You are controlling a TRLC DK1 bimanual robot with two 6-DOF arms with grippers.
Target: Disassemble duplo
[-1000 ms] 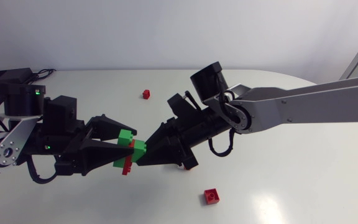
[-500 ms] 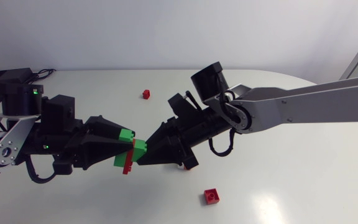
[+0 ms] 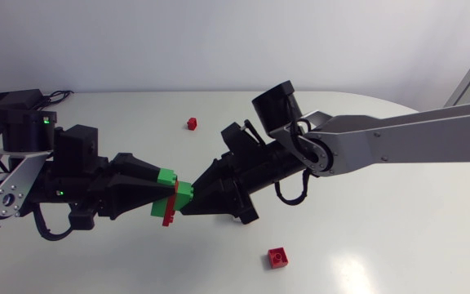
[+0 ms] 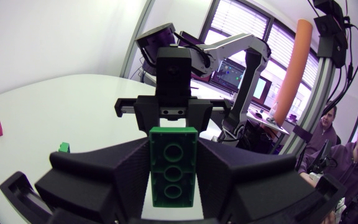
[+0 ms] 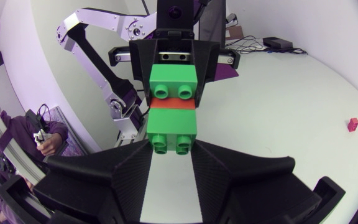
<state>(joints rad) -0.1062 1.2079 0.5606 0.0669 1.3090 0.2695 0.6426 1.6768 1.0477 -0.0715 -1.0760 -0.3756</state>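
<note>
- Duplo stack (image 3: 173, 196): glossy studded plastic, a thin red piece sandwiched between green bricks, held up off the white bench (image 3: 365, 237).
- The left jaws pinch one green end from both sides. The right jaws pinch the opposite green end, nearly tip to tip with the left.
- The matte black wedge fingers cover much of the stack from above.
- A loose red brick (image 3: 278, 256) lies near the right jaws.
- A smaller red brick (image 3: 192, 123) sits well apart from both jaws.

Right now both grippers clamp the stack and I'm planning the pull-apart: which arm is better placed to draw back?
Probably right. The right gripper is shut on the duplo stack, its arm stretched over bare table; the left gripper, also gripping, sits folded close to its base.
</note>
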